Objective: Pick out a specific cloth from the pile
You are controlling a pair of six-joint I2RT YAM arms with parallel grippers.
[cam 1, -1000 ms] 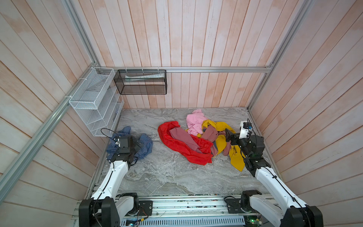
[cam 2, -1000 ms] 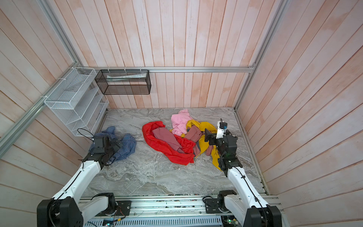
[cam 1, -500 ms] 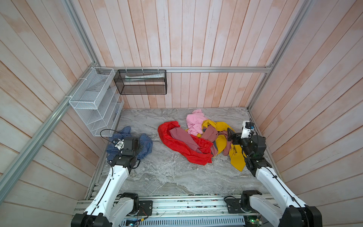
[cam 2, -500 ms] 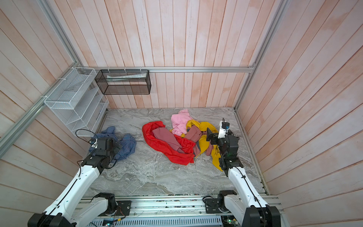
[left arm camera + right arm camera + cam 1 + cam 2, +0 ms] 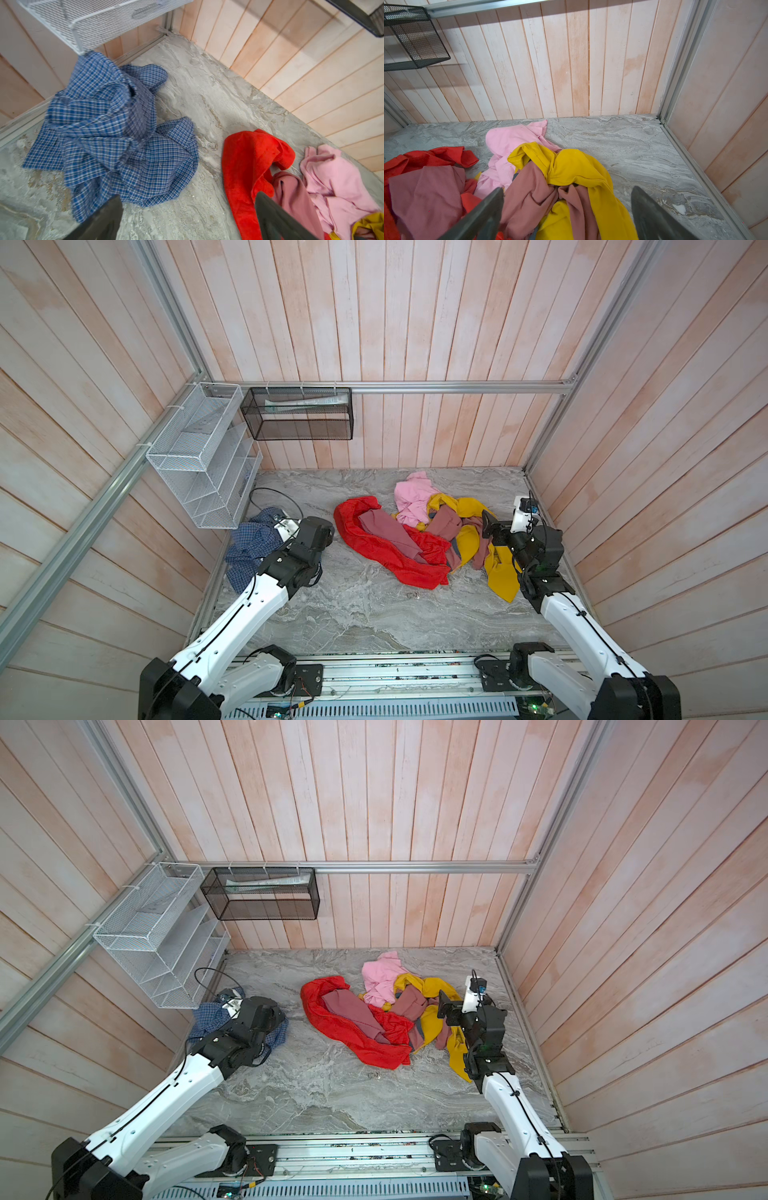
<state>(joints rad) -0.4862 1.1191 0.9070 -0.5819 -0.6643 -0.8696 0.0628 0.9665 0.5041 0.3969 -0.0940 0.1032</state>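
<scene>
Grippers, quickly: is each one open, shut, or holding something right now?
Left gripper: open, holding nothing, near the checked cloth.
Right gripper: open, holding nothing, over the pile.

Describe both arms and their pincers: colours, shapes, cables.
Both the left arm and right arm have smooth white link shells with black joints and wrists; a thin black cable runs along each white link. A white camera mount sits on the right wrist. The left pincer and right pincer have dark grey fingers tapering to points.
</scene>
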